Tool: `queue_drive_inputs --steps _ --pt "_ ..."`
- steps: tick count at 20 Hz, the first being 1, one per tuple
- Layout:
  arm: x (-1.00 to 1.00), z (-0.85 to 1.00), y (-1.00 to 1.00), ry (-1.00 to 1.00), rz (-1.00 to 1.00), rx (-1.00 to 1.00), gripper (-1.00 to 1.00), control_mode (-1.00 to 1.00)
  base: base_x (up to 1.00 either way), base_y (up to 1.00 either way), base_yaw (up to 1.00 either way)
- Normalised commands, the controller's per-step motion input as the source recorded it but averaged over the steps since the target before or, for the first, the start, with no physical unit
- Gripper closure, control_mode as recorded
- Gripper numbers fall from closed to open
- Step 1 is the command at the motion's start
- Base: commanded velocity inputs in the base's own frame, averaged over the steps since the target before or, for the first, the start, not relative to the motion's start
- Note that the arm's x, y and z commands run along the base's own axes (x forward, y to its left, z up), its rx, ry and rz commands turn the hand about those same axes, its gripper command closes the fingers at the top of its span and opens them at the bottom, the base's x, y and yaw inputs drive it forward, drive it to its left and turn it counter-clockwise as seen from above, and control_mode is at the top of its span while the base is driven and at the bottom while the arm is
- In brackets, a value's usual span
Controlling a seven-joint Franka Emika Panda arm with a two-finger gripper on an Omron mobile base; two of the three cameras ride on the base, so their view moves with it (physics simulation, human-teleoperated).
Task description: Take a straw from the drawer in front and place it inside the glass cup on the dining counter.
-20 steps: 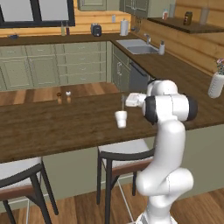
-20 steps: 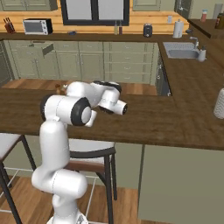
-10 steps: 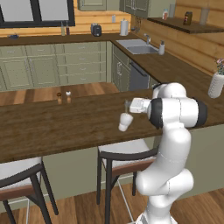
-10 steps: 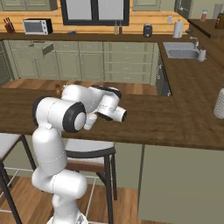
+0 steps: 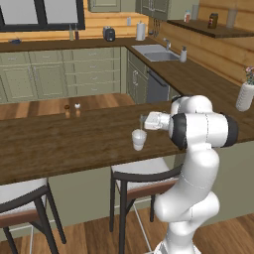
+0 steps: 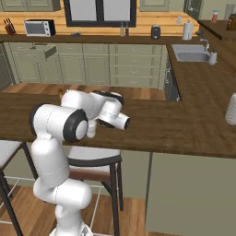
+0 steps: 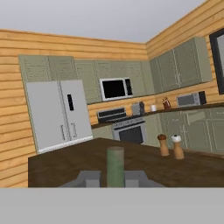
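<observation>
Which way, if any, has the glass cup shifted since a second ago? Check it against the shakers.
Slightly toward the camera. The glass cup stands on the dining counter, still to the right of the two shakers and a little nearer the camera than before.

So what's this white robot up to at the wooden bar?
The white arm is reaching over the dining counter with its gripper just above the glass cup. The gripper is shut on a thin pale-green stick, apparently the straw, seen close up from the hand. The cup stands upright near the counter's front edge, above a stool; two small shakers stand farther back. The straw's lower end is already in the cup.
</observation>
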Motion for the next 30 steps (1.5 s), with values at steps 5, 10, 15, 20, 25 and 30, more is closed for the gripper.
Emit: queue_drive_inputs --steps 5,10,15,20,25,30 --pt "0.28 0.00 0.00 -0.07 0.00 0.00 -1.00 -1.00 0.00 0.00 0.00" --pt "0.00 0.00 0.00 -0.09 0.00 0.00 -1.00 -1.00 0.00 0.00 0.00" --pt "-0.05 0.00 0.00 -0.07 0.00 0.00 -1.00 -1.00 0.00 0.00 0.00" --pt "-0.08 0.37 0.00 -0.08 0.00 0.00 -1.00 -1.00 0.00 0.00 0.00" --pt "-0.52 1.00 -0.05 -0.14 0.00 0.04 -1.00 -1.00 0.00 0.00 0.00" --pt "-0.89 1.00 -0.07 -0.06 0.00 0.02 -1.00 -1.00 0.00 0.00 0.00"
